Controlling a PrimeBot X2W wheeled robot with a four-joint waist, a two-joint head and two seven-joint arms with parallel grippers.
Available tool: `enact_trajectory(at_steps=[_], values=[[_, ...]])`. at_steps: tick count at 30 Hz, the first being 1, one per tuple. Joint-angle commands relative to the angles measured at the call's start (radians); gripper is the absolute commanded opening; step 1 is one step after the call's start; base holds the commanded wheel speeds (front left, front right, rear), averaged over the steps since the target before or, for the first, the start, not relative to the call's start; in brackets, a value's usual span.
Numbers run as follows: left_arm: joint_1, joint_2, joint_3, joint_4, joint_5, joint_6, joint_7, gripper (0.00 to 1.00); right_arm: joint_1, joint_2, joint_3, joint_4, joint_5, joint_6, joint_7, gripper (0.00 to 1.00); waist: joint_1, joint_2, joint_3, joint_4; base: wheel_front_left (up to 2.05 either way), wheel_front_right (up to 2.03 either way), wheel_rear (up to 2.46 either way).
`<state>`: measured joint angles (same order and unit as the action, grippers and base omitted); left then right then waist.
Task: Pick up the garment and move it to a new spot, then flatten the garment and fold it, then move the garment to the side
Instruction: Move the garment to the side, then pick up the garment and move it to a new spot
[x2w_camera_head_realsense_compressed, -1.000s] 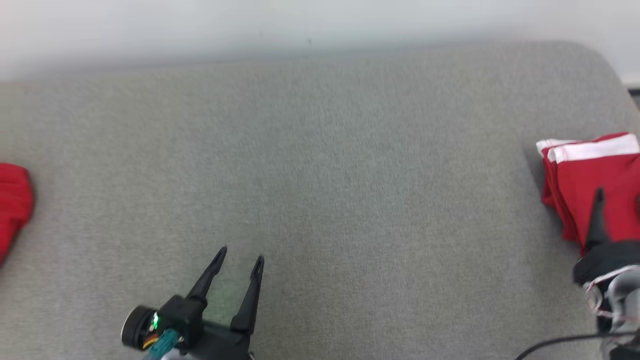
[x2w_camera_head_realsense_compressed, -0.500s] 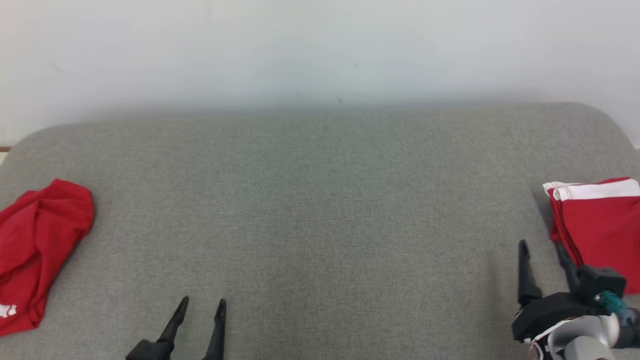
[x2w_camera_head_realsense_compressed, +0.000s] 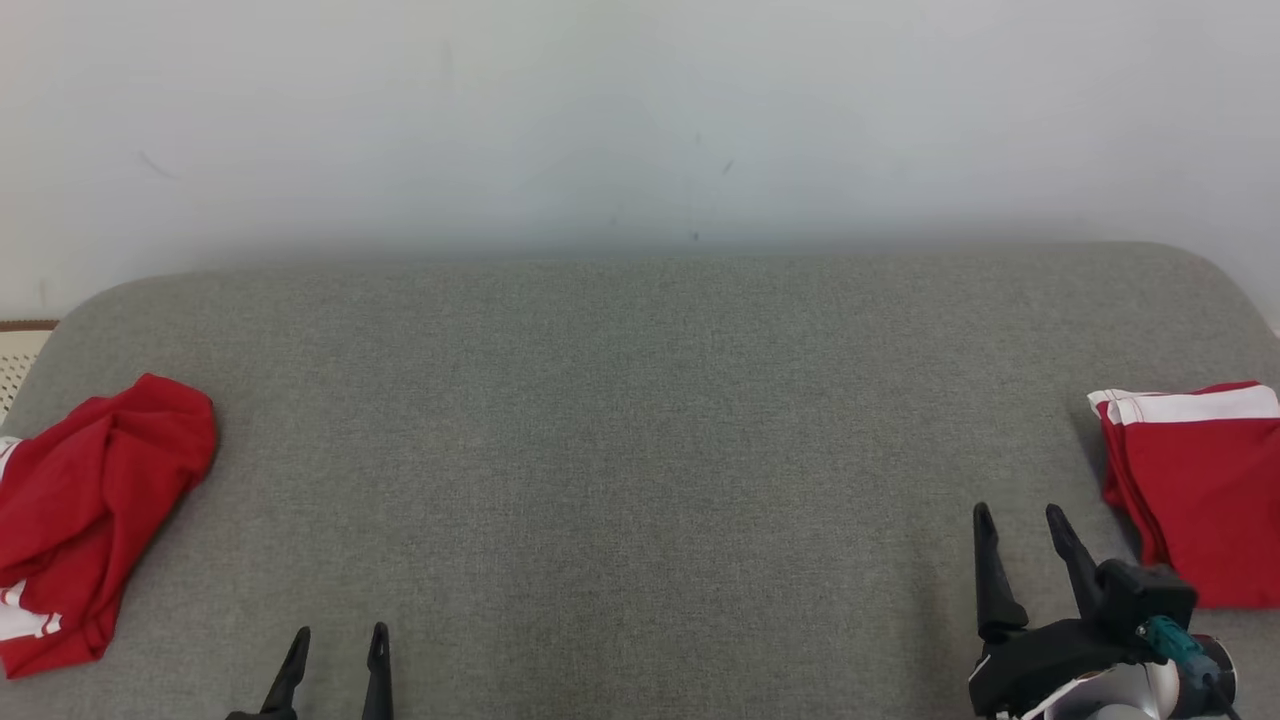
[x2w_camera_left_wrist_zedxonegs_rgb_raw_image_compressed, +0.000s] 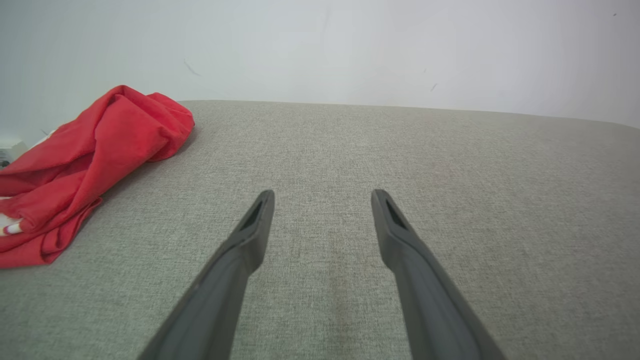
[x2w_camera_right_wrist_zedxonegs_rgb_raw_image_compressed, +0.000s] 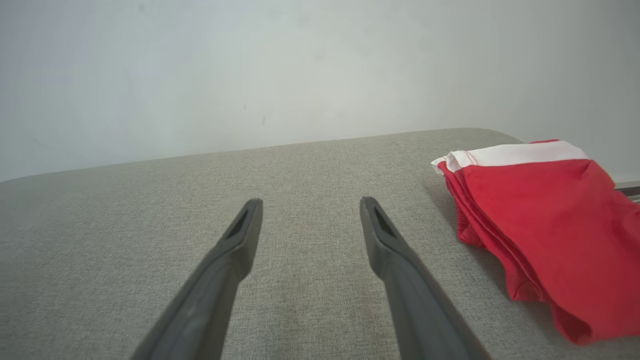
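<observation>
A crumpled red garment (x2w_camera_head_realsense_compressed: 95, 510) lies at the grey cushion's (x2w_camera_head_realsense_compressed: 640, 420) left edge, and a folded red garment (x2w_camera_head_realsense_compressed: 1205, 500) at its right. On the near side, the left gripper (x2w_camera_head_realsense_compressed: 341, 632) and right gripper (x2w_camera_head_realsense_compressed: 1018, 512) hover with fingers spread, empty.

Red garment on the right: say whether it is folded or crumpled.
Folded. The red garment lies flat on the grey cushion, its layers stacked with edges aligned and a straight white band along the far edge.

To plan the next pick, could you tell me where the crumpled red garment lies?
In the head view the crumpled red garment lies at the left end of the grey cushion, left of the left gripper.
</observation>
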<state>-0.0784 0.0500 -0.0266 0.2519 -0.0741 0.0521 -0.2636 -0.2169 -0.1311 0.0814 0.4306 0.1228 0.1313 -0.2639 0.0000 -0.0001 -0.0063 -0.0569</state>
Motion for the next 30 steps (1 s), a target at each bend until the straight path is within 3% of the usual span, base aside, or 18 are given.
enact_trajectory(at_steps=[1, 15, 30], values=[[0.022, 0.001, 0.007, -0.003, 0.001, 0.005, -0.001, 1.00, 0.013, 0.003, 0.011, -0.005, 0.003, -0.001, 0.000, 1.00, 0.0000, 0.0001, -0.002, 0.000, 0.00, 0.00, 0.00], [0.041, 0.001, 0.029, -0.008, -0.015, 0.037, -0.001, 1.00, 0.072, 0.001, 0.064, -0.042, 0.017, -0.001, 0.000, 1.00, 0.0000, 0.0001, -0.020, 0.001, 0.00, 0.00, 0.00], [0.041, 0.001, 0.032, -0.006, -0.007, 0.041, -0.001, 1.00, 0.076, 0.009, 0.071, -0.035, 0.002, -0.001, 0.000, 1.00, 0.0000, 0.0001, -0.020, 0.002, 0.00, 0.00, 0.00]])
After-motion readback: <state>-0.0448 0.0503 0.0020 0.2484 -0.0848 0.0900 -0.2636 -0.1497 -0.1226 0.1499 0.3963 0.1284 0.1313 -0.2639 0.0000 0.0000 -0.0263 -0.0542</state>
